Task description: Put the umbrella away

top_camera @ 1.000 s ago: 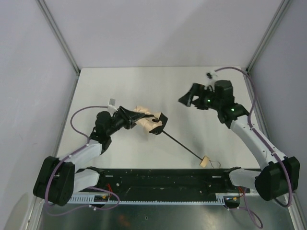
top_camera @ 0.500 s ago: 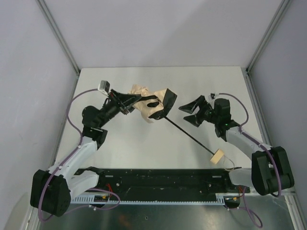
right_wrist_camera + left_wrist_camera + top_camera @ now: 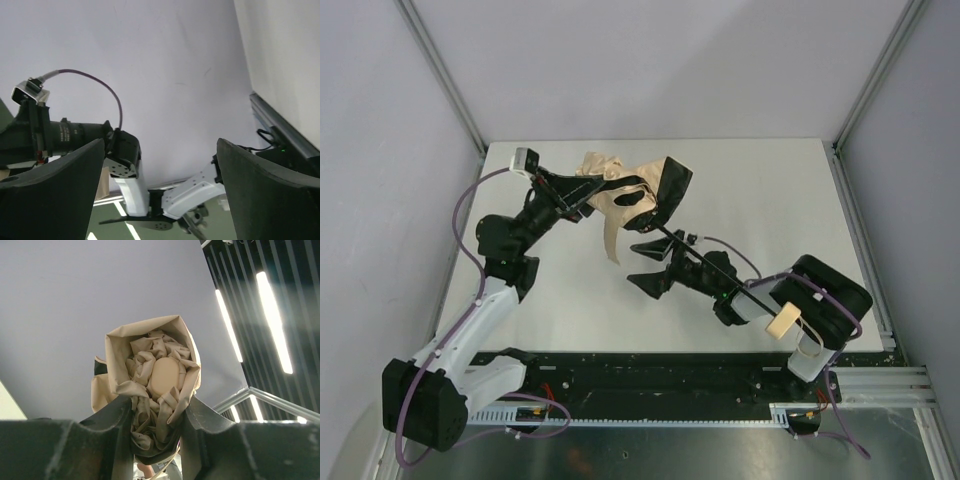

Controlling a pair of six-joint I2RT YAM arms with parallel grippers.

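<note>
You have the umbrella [image 3: 630,195] grasped by its bunched canopy in the left pincer [image 3: 157,407], but the shaft [image 3: 705,262] is not yet collapsed, and the right pincer [image 3: 645,266] is released and empty beside it.

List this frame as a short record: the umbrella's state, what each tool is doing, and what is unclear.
object: umbrella, beige canopy bunched, black shaft extended, tan handle at the far end
left tool: shut on the canopy fabric, holding it up off the table
right tool: open, nothing between its fingers, close under the shaft near the canopy
unclear: whether the right tool touches the shaft
task status: umbrella not yet put away
</note>
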